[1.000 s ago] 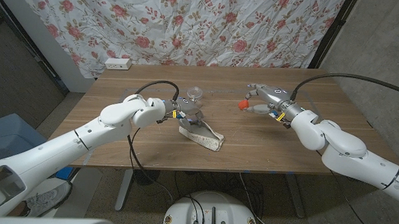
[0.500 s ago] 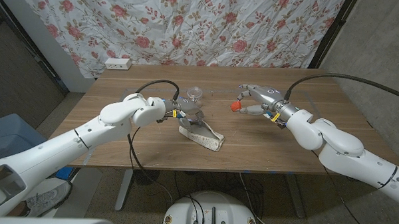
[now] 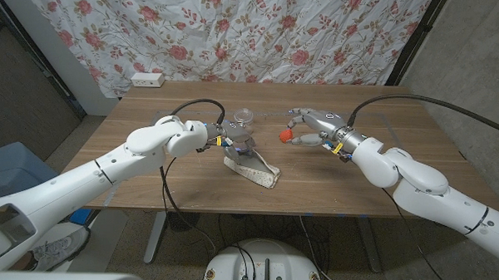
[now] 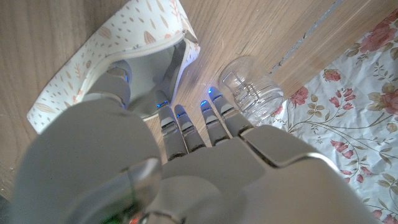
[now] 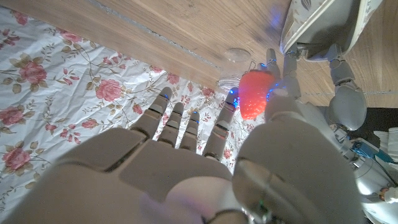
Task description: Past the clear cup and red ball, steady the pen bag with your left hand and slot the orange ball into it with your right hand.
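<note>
On the wooden table (image 3: 382,169), the left hand (image 3: 233,142) is gripping the open mouth of the pen bag (image 3: 253,167), just beside the clear cup (image 3: 244,117). Above the table, the right hand (image 3: 310,127) is pinching the orange ball (image 3: 285,135), near the bag.

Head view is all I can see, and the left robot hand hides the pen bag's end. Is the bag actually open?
Observer: Yes. The left wrist view shows the pen bag's zip mouth gaping, with the grey lining visible. The left robot hand holds it with its thumb at the opening.
Visitor: How is the ball held? It's just a dot to me.
Observer: In the right wrist view the orange ball is pinched between the right robot hand's thumb and a finger, with the other fingers spread.
Visitor: Is the cup in the way?
Observer: The left wrist view shows the clear cup just beyond that hand, apart from the bag.
</note>
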Available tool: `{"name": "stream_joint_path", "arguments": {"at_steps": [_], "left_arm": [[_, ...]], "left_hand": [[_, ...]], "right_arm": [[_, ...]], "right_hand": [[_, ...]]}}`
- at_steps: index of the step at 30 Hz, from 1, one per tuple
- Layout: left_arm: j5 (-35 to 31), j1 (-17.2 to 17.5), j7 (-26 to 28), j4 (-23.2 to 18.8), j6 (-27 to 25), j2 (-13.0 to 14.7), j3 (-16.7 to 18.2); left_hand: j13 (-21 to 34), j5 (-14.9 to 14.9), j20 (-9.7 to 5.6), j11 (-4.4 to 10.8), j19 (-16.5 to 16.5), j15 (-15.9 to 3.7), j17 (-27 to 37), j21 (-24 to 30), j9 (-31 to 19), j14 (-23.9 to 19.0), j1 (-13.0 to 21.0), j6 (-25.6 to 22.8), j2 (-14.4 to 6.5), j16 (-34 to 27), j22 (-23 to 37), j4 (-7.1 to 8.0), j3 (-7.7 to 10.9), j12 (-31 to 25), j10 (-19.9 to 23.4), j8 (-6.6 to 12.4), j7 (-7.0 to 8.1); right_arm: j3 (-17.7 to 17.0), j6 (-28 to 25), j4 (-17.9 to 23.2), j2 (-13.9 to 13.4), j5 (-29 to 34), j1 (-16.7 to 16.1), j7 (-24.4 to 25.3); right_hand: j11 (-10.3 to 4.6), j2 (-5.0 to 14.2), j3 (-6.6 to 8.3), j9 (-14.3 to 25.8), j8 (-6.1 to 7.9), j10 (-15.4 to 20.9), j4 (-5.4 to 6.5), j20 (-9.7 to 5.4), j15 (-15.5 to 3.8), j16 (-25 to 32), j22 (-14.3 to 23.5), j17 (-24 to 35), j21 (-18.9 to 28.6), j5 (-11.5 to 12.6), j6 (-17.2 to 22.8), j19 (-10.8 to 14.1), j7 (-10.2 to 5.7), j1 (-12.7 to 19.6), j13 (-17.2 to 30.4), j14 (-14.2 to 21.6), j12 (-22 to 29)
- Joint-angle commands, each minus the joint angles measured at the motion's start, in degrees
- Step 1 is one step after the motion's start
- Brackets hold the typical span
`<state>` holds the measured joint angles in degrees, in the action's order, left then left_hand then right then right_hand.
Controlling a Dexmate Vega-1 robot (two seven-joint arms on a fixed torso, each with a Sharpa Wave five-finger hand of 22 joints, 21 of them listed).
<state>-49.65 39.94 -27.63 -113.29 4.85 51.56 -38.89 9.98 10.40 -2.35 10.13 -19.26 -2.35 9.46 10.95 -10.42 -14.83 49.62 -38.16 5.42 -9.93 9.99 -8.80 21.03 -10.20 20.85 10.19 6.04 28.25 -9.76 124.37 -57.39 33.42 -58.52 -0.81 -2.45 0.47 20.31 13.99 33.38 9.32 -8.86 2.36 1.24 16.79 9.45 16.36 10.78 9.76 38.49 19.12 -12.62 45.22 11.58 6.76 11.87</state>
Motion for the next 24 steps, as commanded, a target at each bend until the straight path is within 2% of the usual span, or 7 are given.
{"name": "stream_joint_path", "arguments": {"at_steps": [1,24], "left_arm": [[0.08,-0.3,0.52,0.67,0.39,-0.25,-0.25],[0.45,-0.5,0.7,1.11,0.45,-0.56,-0.57]], "left_hand": [[0.15,0.27,-0.3,0.19,0.01,-5.84,0.09,-0.03,-0.13,0.05,-0.44,-0.26,0.13,-0.09,0.08,-0.1,-0.22,-0.28,-0.04,0.45,0.15],[0.14,0.26,-0.29,0.19,0.19,-5.93,0.09,0.02,-0.11,0.07,-0.76,-0.54,0.0,-0.15,0.08,-0.1,-0.62,-0.39,0.02,0.69,0.12]], "right_arm": [[0.95,1.54,-0.67,1.8,0.41,0.87,-1.13],[3.25,3.76,-2.64,4.64,0.99,2.29,-1.93]], "right_hand": [[-0.16,0.37,-0.2,0.21,0.33,0.44,-0.06,-0.05,0.05,-0.13,0.19,0.18,-0.02,0.36,0.68,0.01,0.0,0.34,0.21,0.21,-0.01],[-0.17,0.52,-0.21,0.16,0.42,0.57,-0.11,-0.13,0.01,-0.13,0.18,0.23,0.04,0.41,1.01,0.13,0.01,0.44,0.2,0.28,-0.01]]}}
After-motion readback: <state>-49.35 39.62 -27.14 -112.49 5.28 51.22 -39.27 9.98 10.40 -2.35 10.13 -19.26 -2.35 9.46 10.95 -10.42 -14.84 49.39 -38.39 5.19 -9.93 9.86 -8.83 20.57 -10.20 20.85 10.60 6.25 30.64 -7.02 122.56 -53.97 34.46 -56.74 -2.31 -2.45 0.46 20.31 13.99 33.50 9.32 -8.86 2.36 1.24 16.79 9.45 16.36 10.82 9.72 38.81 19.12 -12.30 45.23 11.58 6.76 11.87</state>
